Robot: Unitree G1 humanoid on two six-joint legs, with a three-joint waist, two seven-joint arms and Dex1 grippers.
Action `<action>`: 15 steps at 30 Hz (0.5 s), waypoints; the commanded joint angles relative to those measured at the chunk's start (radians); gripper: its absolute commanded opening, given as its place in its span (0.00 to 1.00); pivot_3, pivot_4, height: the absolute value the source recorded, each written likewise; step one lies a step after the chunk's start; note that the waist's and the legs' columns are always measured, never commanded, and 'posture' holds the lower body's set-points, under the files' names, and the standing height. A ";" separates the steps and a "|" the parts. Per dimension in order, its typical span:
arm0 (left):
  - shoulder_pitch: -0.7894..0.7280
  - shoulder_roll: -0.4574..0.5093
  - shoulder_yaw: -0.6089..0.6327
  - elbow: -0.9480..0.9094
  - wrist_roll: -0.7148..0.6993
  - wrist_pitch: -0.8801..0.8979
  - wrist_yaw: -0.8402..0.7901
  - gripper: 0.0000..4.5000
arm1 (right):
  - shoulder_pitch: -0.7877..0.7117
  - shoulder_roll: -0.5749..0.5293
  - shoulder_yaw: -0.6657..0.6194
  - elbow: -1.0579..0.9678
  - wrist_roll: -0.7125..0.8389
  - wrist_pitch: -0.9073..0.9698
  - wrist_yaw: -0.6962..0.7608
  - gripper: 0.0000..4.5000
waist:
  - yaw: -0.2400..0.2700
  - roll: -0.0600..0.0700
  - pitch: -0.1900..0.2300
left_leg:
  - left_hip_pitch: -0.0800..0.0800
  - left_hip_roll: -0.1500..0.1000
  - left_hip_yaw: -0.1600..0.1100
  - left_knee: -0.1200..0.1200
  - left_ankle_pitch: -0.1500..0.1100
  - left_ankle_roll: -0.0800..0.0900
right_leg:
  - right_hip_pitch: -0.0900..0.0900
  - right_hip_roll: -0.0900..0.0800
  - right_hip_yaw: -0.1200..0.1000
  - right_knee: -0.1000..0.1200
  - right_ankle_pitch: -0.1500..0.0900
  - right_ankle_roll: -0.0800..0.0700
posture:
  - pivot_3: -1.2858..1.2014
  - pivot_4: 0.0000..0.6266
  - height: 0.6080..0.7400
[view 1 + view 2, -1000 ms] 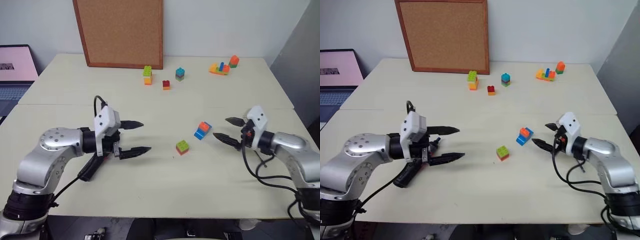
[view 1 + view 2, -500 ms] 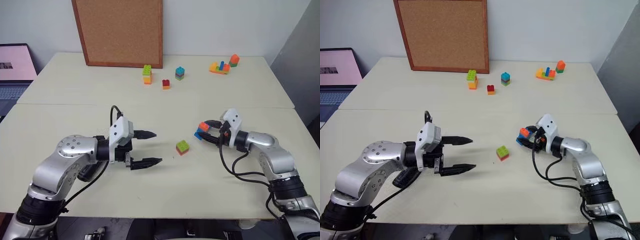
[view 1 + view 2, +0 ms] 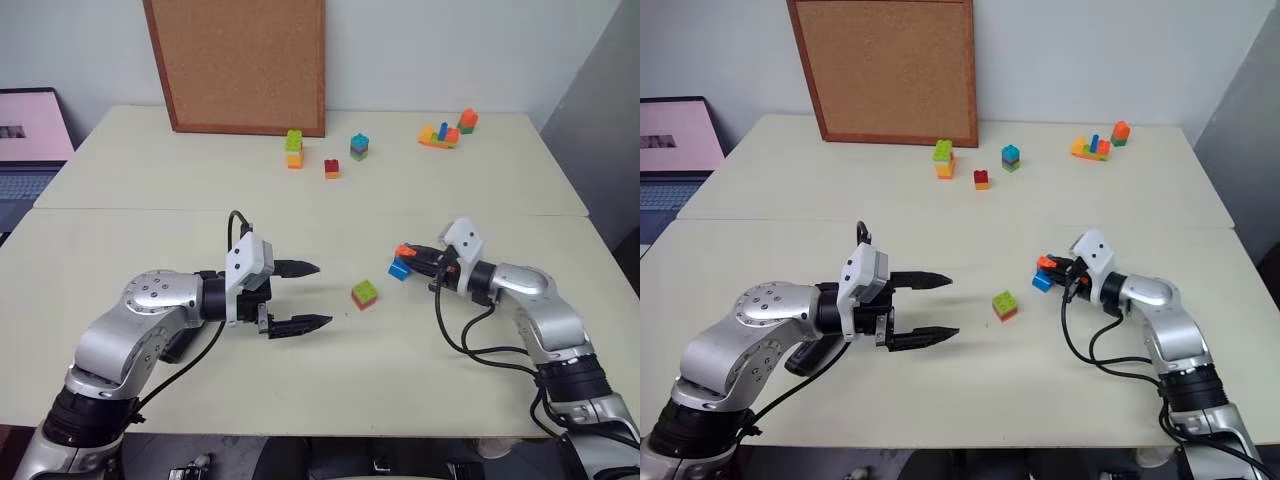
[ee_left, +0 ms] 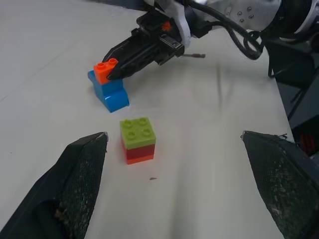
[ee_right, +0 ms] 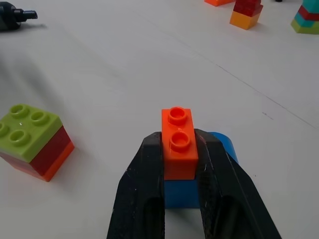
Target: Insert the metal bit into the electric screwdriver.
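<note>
**K:** Fingers of the right gripper were clamped on the orange brick, not on either task part. That brick sat on top of a blue brick.

**M:** Left side?

**K:** Left gripper was spread wide and held nothing. It hovered well above the table, pointing across toward the right arm. The electric screwdriver lay on the table under the left forearm, mostly hidden, behind those fingers and not between them.

**M:** Bit?

**K:** The metal bit lay flat on the table just behind the right gripper, apart from its fingers and well apart from the screwdriver.

**M:** Right arm pose?

**K:** It was low, reaching forward and in toward the middle, tips dipped slightly.

**M:** Obstructions?

**K:** A green-and-red brick stood between the two grippers. Farther back there were small brick stacks and a brick cluster, then a cork board against the wall and a laptop at far left.
</note>
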 commanded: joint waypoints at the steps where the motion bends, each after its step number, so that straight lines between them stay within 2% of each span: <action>1: -0.025 -0.028 -0.005 -0.049 -0.040 0.002 0.008 1.00 | 0.082 -0.091 -0.206 -0.121 0.038 0.039 -0.051 0.10 | 0.006 0.000 0.000 | 0.000 -0.001 0.000 0.000 0.000 0.000 | 0.000 0.000 0.000 0.000 0.000 0.000 | 0.52 0.24 1.00; 8: -0.066 -0.075 -0.053 -0.030 -0.037 -0.009 -0.004 1.00 | 0.209 -0.137 -0.460 -0.068 0.008 0.082 -0.219 0.10 | 0.006 0.000 0.000 | 0.000 -0.003 0.002 0.001 0.000 0.000 | 0.000 -0.001 0.003 -0.001 0.000 0.001 | 0.52 0.24 1.00; 15: -0.109 -0.109 -0.093 0.000 -0.027 -0.033 -0.026 1.00 | 0.229 -0.103 -0.493 0.070 -0.036 0.088 -0.360 0.10 | -0.008 0.000 -0.001 | 0.003 -0.004 0.004 0.000 0.001 0.001 | 0.001 0.001 0.004 0.002 0.000 0.001 | 0.52 0.24 1.00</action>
